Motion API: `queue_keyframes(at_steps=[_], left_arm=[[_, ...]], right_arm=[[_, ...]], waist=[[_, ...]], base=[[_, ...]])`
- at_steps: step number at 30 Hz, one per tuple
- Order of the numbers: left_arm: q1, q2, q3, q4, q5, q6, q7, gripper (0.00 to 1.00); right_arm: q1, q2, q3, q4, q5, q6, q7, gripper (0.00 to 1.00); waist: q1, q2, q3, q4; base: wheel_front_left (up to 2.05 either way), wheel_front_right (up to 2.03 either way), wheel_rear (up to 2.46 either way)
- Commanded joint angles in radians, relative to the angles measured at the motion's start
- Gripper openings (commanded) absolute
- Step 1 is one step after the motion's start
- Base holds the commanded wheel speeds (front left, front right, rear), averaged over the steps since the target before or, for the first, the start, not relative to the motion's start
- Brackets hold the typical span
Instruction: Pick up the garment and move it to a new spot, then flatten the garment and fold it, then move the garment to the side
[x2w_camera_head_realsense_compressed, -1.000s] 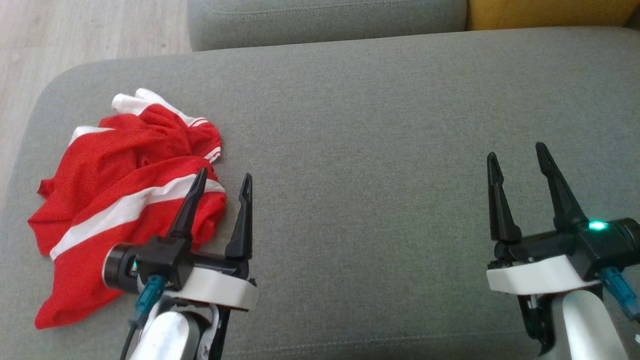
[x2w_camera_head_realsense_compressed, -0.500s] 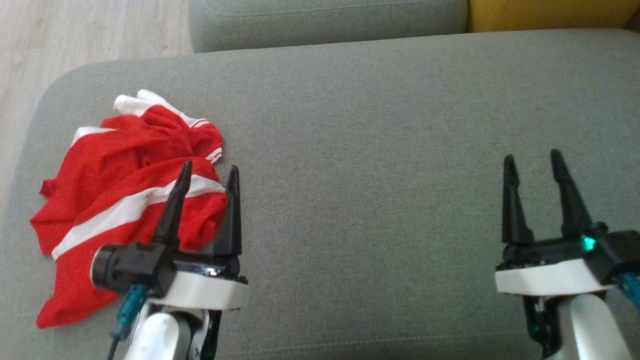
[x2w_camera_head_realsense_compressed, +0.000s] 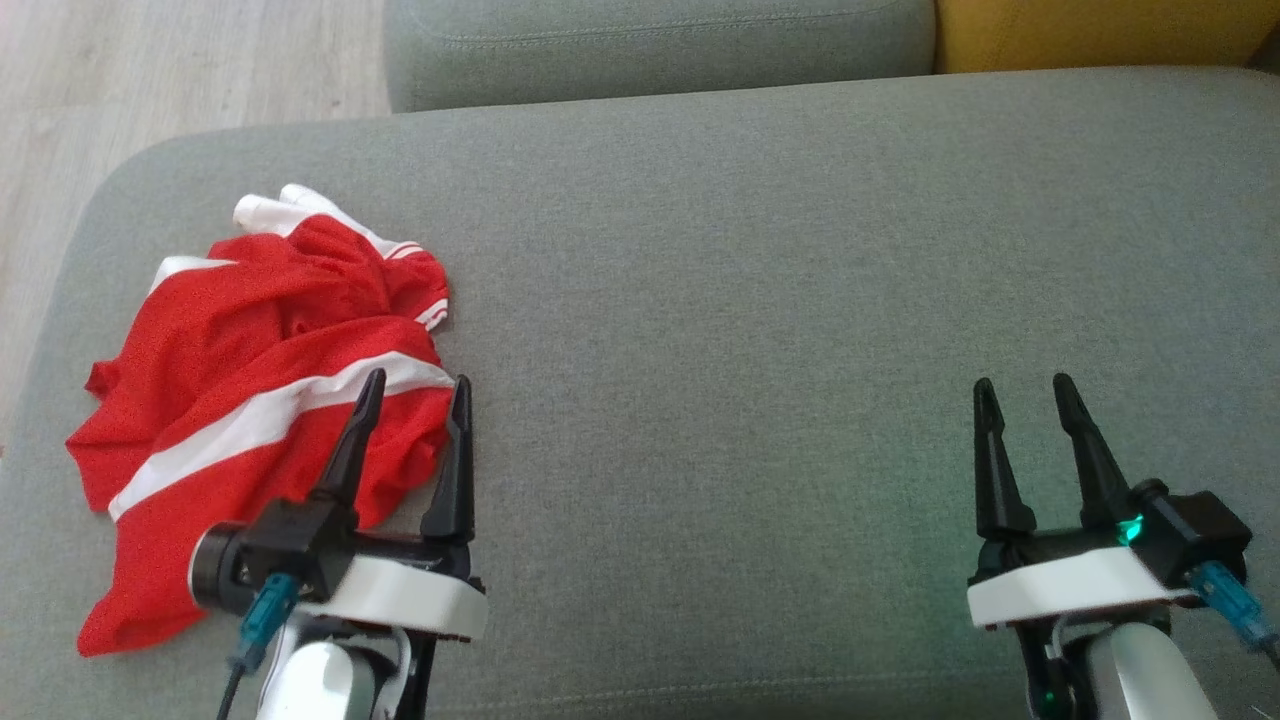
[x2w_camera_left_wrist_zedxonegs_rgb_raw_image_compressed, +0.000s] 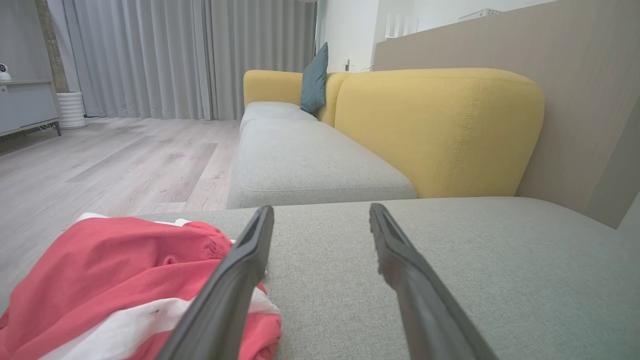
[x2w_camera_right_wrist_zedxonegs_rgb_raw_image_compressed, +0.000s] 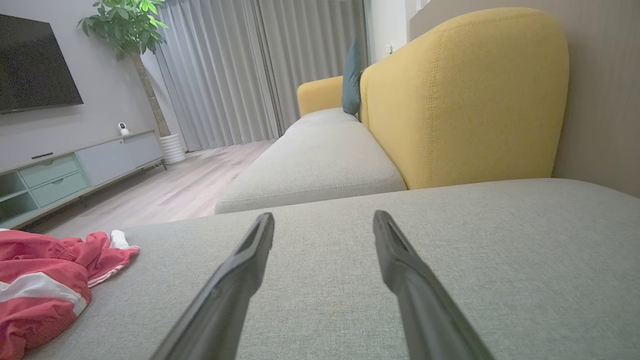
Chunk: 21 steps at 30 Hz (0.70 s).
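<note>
Garment (x2w_camera_head_realsense_compressed: 240, 350), red with white stripes, lies crumpled at the left end of the grey sofa seat (x2w_camera_head_realsense_compressed: 750, 300), not yet lifted; the left jaws stand spread, straddling its near right edge, seemingly lined up to pinch a fold; the right jaws, spread and empty, hover well apart over bare seat.

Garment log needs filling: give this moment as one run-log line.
phase: pre-grasp | crumpled red-and-white garment: unheld, on grey fabric sofa cushion | left gripper: open, at garment's edge | right gripper: open, over cushion
</note>
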<state>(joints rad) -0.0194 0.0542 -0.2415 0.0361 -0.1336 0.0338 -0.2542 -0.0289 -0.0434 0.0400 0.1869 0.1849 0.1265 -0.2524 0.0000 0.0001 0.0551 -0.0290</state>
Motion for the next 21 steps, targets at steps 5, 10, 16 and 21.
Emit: queue_keyframes(at_steps=[5,10,16,21], left_arm=[[-0.025,-0.004,0.038,-0.023,-0.016,0.002,-0.008,1.0],[-0.022,-0.004,0.04,-0.011,-0.031,0.012,-0.008,1.0],[-0.02,-0.004,0.055,-0.013,-0.036,0.024,-0.008,1.0],[-0.018,-0.004,0.068,-0.015,-0.037,0.026,-0.008,1.0]], right_arm=[[-0.042,-0.007,0.019,-0.022,0.007,0.004,-0.009,1.0],[-0.038,-0.007,0.042,-0.023,-0.002,0.004,-0.009,1.0],[-0.03,-0.007,0.059,-0.029,-0.001,0.004,-0.009,1.0],[-0.025,-0.007,0.064,-0.031,-0.003,0.004,-0.009,1.0]], waist=[[0.0,-0.0001,-0.003,0.006],[0.0,-0.0001,-0.007,0.026],[0.0,-0.0001,-0.01,0.071],[0.0,-0.0001,-0.017,0.127]], base=[[0.0,0.0,0.0],[0.0,0.0,0.0],[0.0,0.0,0.0],[0.0,0.0,0.0]])
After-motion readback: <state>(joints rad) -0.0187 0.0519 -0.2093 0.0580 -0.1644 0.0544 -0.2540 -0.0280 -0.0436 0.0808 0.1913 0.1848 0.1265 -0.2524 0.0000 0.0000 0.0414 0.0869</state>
